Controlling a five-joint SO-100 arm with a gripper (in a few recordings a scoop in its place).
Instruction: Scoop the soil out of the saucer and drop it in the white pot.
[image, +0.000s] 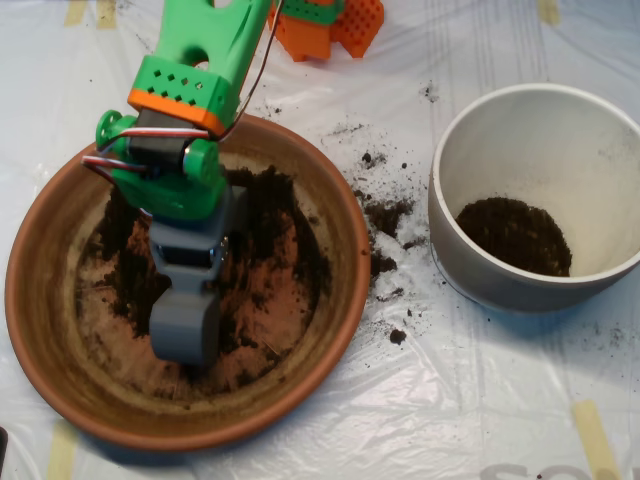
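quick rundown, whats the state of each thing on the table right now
shallow round terracotta saucer: upright, dark loose soil thinly spread inside
grey clamshell scoop: down in the saucer, on the soil
deep off-white pot: upright, some soil at bottom
clear plastic sheet: spilled crumbs between saucer and pot

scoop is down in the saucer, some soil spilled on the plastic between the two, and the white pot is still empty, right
Not quite: the white pot is not empty; the overhead view shows a dark patch of soil on its bottom. The rest holds: the scoop is down in the saucer, with spilled crumbs on the plastic between.
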